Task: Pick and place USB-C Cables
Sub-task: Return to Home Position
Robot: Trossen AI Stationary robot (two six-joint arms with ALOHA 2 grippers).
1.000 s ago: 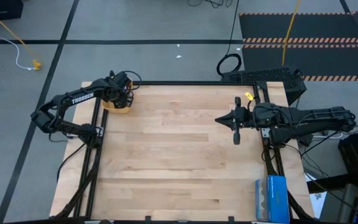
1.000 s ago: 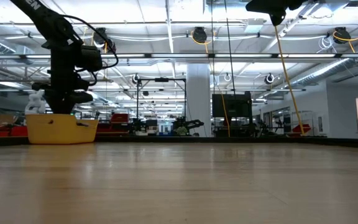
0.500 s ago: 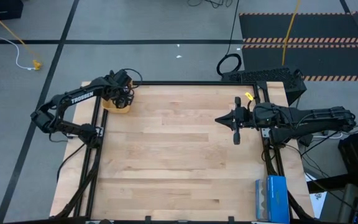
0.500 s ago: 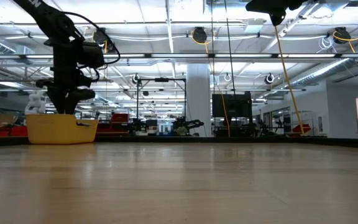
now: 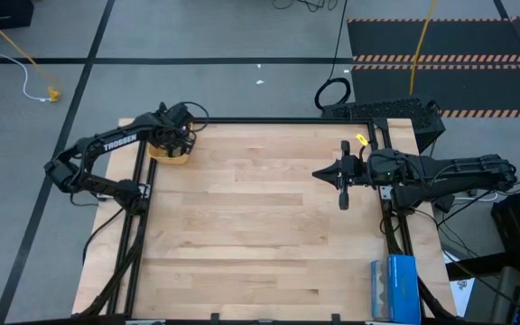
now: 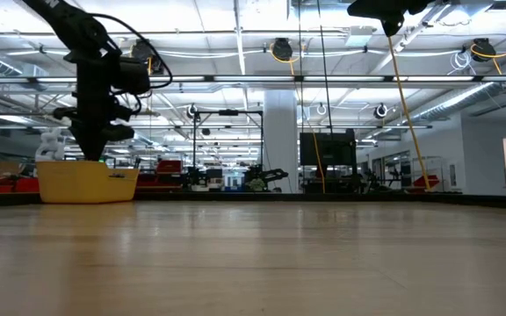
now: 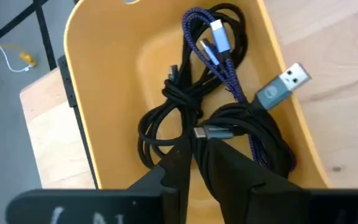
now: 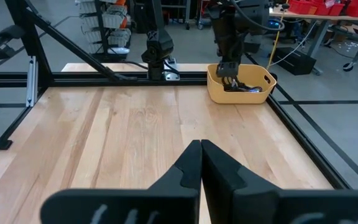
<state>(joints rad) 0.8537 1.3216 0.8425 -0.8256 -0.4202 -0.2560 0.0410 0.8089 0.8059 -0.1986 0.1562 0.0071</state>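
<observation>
A yellow bin (image 5: 171, 155) sits at the table's far left corner; it also shows in the low view (image 6: 86, 182) and the right wrist view (image 8: 238, 87). Inside it lie a blue-purple cable (image 7: 219, 56), a knotted black cable (image 7: 169, 109) and a black bundle (image 7: 257, 140). My left gripper (image 7: 193, 155) is closing, pointing down just over these cables, at rim height (image 6: 90, 156). My right gripper (image 5: 317, 174) is shut and waits high over the table's right side. My left gripper points down into the yellow bin with its fingertips (image 7: 182, 158) right above a cable plug (image 7: 209, 132). The fingers hide what is beneath them, so I cannot tell whether they touch any cable.
A blue box (image 5: 395, 287) lies at the table's near right corner. A thick black cable loop (image 5: 332, 93) lies on the floor beyond the far edge. The wooden tabletop (image 5: 260, 226) between the arms is bare.
My left gripper has risen a little above the yellow bin. The bin has stayed where it was.
</observation>
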